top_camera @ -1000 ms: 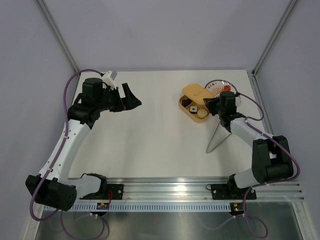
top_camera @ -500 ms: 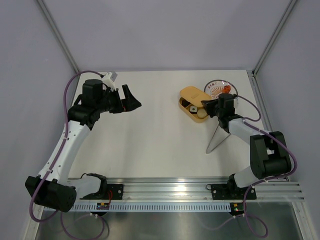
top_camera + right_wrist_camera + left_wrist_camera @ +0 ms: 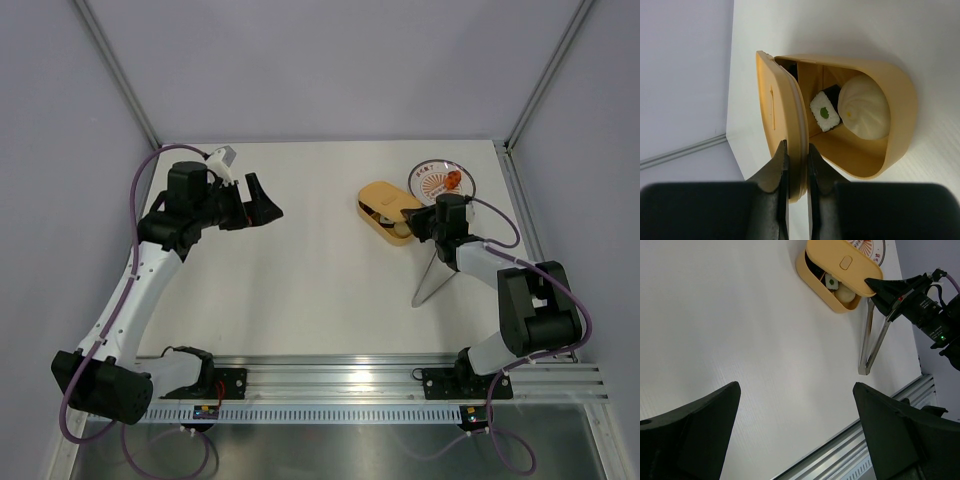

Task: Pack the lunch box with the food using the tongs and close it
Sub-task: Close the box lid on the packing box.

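Observation:
The mustard lunch box (image 3: 890, 145) lies open-sided on the table at the back right, its base (image 3: 378, 222) partly under its lid (image 3: 388, 194). Inside lie the food pieces: a white bun (image 3: 865, 115) and a rice roll (image 3: 824, 112) with a green centre. My right gripper (image 3: 796, 150) is shut on the lid's edge (image 3: 777, 105), holding it tilted over the box. The silver tongs (image 3: 435, 275) lie on the table just in front of the box, held by nothing. My left gripper (image 3: 268, 198) hovers wide open and empty over the left of the table.
A round patterned plate (image 3: 432, 178) with a small orange piece (image 3: 453, 179) stands behind the box, close to the right frame post. The metal rail (image 3: 400, 370) runs along the near edge. In the left wrist view the tongs (image 3: 872, 337) point toward that rail.
My right gripper has carried the lid forward over the box, so it now covers most of the opening. The left arm has barely moved.

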Controlling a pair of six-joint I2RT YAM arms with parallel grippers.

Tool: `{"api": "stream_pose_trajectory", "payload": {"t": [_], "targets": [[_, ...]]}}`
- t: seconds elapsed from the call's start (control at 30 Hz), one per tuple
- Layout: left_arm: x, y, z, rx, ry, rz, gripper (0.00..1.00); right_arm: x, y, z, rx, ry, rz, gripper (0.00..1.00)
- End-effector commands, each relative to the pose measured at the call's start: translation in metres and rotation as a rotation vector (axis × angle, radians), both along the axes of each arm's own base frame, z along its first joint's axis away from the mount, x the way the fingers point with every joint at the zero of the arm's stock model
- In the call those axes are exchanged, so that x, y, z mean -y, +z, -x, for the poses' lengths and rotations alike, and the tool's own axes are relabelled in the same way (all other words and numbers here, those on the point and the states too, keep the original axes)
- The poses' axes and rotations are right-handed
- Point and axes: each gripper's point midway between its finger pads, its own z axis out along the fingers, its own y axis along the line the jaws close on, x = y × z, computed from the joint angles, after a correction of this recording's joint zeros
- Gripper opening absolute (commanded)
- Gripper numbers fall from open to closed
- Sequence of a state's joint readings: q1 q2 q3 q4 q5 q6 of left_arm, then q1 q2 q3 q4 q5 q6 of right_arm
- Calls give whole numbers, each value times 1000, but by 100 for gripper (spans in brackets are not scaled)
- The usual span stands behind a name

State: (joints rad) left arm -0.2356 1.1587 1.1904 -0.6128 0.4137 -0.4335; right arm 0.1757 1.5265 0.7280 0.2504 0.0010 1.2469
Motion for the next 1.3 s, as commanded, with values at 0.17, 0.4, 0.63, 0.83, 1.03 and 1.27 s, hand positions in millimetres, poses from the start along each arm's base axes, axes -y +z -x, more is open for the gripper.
{"api": "stream_pose_trajectory", "payload": {"t": [0.17, 0.4, 0.63, 0.83, 1.03, 1.27], "targets": [[-3, 8, -2, 50, 3, -6, 99, -6, 0, -1, 26, 21, -21, 0], [-2, 6, -3, 45, 1, -7, 99, -2, -7, 7, 15, 7, -15, 0], [-2, 4, -3, 41, -1, -3, 99, 6, -5, 12, 24, -18, 11, 0], [-1, 4, -3, 42, -3, 0, 99, 7, -6, 14, 22, -17, 20, 0], [-1, 2, -3, 36, -5, -2, 99, 5, -12, 16, 7, -5, 23, 0], [0, 0, -3, 34, -8, -1, 99, 3, -30, 16, -35, 7, 21, 0]]}}
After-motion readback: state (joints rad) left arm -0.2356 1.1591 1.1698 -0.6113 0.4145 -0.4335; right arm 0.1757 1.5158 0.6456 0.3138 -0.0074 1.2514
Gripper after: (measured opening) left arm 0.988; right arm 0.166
